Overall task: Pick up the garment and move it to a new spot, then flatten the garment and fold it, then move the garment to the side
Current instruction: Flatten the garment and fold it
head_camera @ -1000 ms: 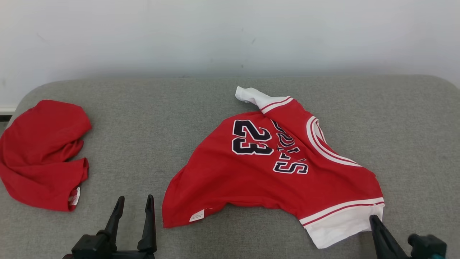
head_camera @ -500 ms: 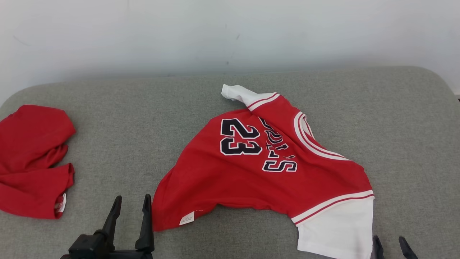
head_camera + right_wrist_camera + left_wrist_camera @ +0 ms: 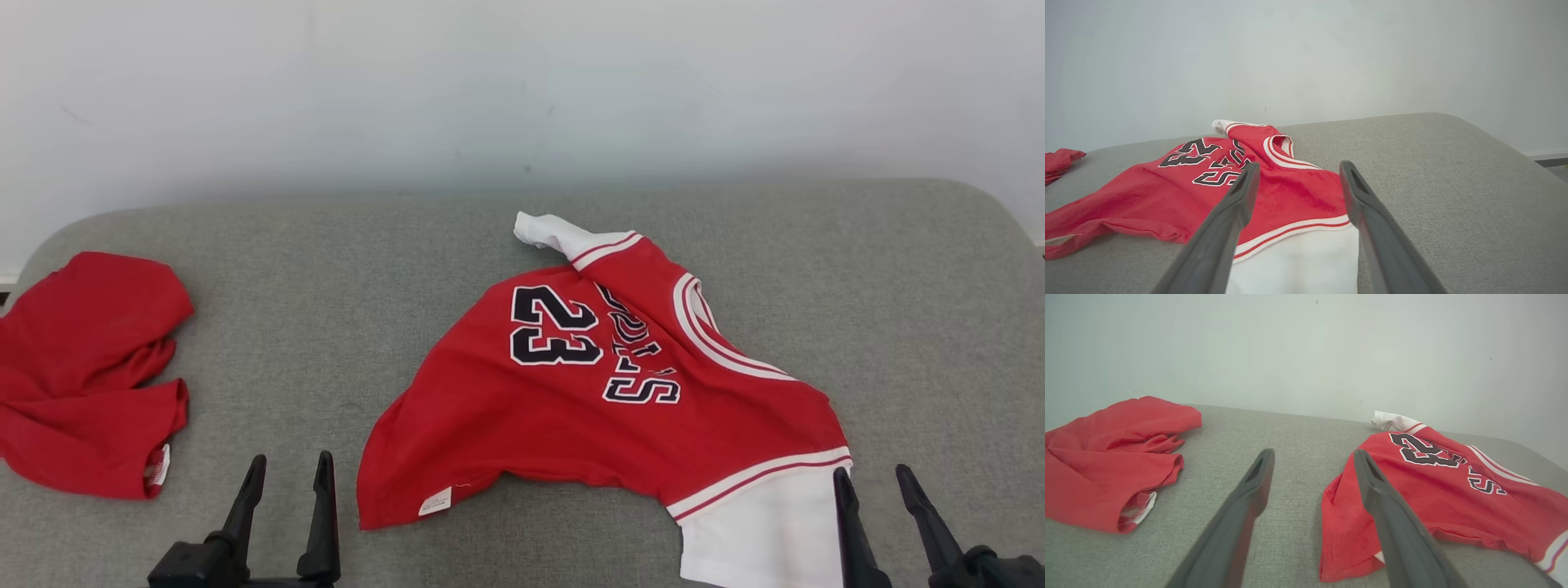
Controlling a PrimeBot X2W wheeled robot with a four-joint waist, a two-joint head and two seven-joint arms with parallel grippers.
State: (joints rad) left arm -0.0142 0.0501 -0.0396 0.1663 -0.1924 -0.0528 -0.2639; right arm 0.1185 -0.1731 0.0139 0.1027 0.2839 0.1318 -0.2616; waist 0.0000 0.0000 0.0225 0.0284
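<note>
The jersey [image 3: 571,425] lies crumpled on the grey bench [image 3: 343,269], from the middle towards the right and close to the front edge. It is red with a dark "23" face up. One white sleeve [image 3: 767,531] is spread at the front right, and the other sleeve [image 3: 555,233] is bunched towards the back edge. It looks light, soft and limp, so I'd expect it to sag and drag wherever it isn't held; it is neither slippery nor fragile. The best holds look like the two front points: the white sleeve's band and the hem corner with the small label [image 3: 433,500].

The right gripper [image 3: 870,472] has its fingers spread at the front sleeve's right edge and holds nothing; I cannot tell whether it touches the cloth. The left gripper [image 3: 291,459] is also spread and holds nothing, just beside the labelled hem corner near the front edge.

A second red garment [image 3: 82,384] lies heaped at the bench's left edge, well apart from the jersey. I see no basket or box; the bench alone carries both.
</note>
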